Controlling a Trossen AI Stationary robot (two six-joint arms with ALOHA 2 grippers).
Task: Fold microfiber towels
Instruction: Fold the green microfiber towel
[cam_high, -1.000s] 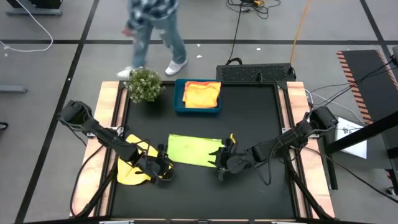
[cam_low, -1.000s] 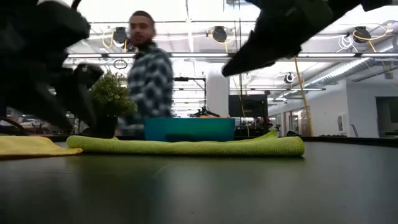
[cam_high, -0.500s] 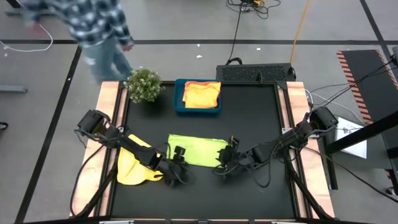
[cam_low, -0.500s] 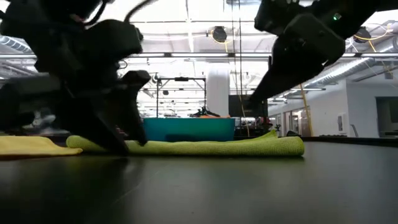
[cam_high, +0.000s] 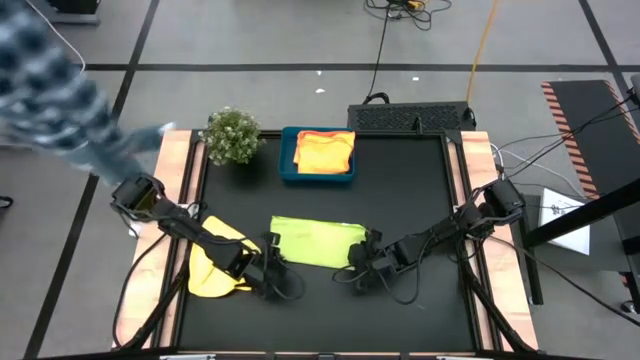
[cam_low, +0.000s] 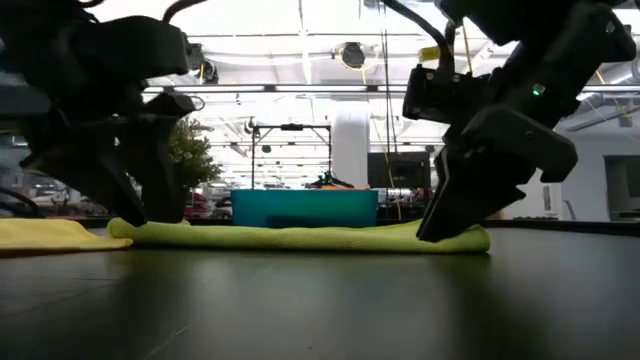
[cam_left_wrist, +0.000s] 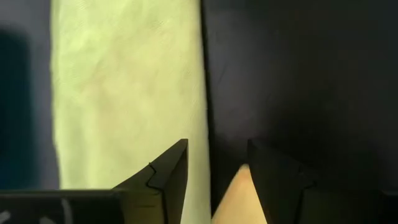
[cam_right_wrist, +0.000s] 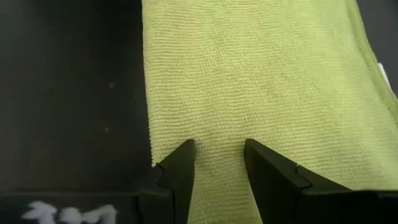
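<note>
The green towel (cam_high: 315, 243) lies folded mid-table, both grippers low at its near corners: left gripper (cam_high: 272, 268) and right gripper (cam_high: 358, 268), fingers parted a bit, nothing pinched yet. The left arm hides part of the yellow towel (cam_high: 208, 272); the tray (cam_high: 288, 165) holds more.

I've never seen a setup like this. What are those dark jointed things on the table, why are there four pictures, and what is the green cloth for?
They are two robot arms, each ending in a two-finger claw. One picture looks straight down on the table, one looks level across it, and two come from cameras on the arms' wrists. In the overhead picture the left claw and right claw are low at the near corners of a lime green towel lying flat. Both claws' fingers stand apart; nothing is lifted yet. A crumpled yellow towel lies beside the left arm. At the back, a blue tray holds orange-yellow towels, next to a small plant.
</note>
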